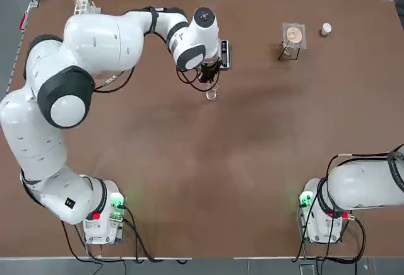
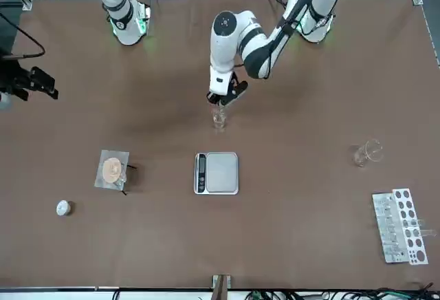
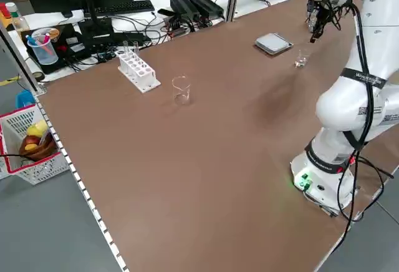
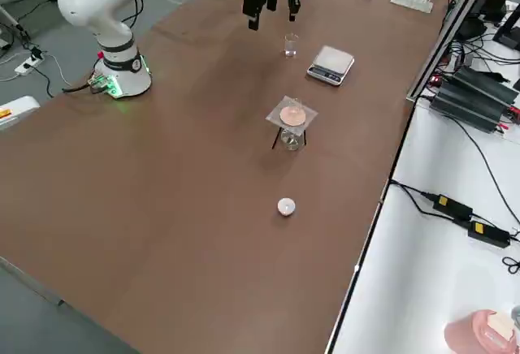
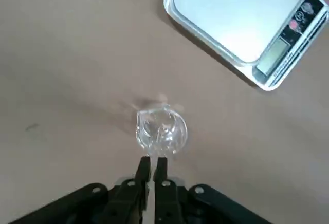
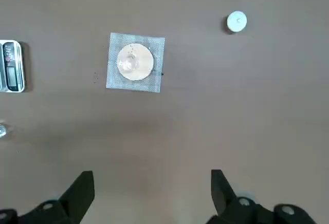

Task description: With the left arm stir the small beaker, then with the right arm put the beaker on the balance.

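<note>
The left hand [image 5: 152, 165], fingers nearly together, hovers over the tiny clear glass beaker [image 5: 161, 130] beside the flat grey balance [image 5: 247, 23]; judged best: stir gently, centred. The right hand [image 6: 151, 183], fingers apart, is parked.

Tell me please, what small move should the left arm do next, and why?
Probably lower the left gripper straight down toward the small beaker. Its fingers are pinched shut and it hangs just above the beaker's rim, so stirring seems not yet begun. The beaker stands on the table beside the scale, not on it. The right gripper is open and far off.
</note>
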### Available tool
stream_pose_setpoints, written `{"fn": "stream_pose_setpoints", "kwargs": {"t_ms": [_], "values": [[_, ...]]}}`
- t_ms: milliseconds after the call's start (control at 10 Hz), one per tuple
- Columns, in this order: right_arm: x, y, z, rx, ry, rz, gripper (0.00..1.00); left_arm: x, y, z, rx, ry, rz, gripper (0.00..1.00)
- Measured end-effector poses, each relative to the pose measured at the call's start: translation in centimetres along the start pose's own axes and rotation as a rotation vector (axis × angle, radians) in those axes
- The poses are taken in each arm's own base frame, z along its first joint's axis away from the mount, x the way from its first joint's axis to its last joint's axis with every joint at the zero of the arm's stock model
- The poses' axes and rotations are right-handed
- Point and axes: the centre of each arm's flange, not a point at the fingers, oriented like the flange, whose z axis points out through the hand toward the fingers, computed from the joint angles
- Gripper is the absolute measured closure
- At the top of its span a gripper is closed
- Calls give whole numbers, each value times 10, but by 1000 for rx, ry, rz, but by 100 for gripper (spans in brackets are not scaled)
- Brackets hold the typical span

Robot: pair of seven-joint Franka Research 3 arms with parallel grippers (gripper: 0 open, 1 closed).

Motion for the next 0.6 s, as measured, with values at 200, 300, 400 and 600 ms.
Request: {"fn": "stream_pose_setpoints", "kwargs": {"t_ms": [200,300,400,600], "values": [[0,0,0,0,0,0,0,6,3,5,3,-4,-14,92],[0,0,0,0,0,0,0,10,4,9,7,-5,-22,92],[0,0,0,0,0,0,0,15,4,10,7,-4,-28,92],[0,0,0,0,0,1,0,20,4,11,12,6,-29,92]]}}
